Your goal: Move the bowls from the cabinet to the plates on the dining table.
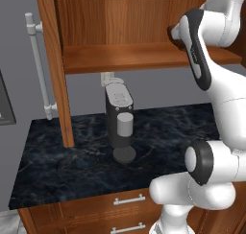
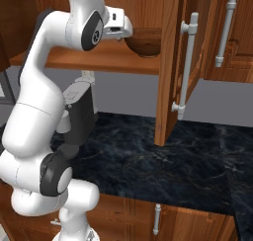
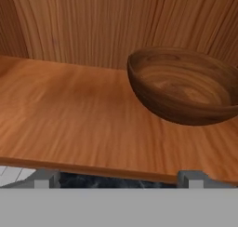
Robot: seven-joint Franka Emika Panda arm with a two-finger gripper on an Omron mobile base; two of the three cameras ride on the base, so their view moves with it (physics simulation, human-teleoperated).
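beside the brown bowl (image 3: 186,86), tool (image 3: 118,178) wide open, empty.

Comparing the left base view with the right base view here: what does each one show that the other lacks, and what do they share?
Left base view alone: two drawer fronts with horizontal handles below the counter, and the open left cabinet door.

Right base view alone: the open claw just left of the bowl, apart, plus the open right door.

Both: the reddish-brown bowl on the cabinet shelf, and the dark coffee machine on the black marble counter.
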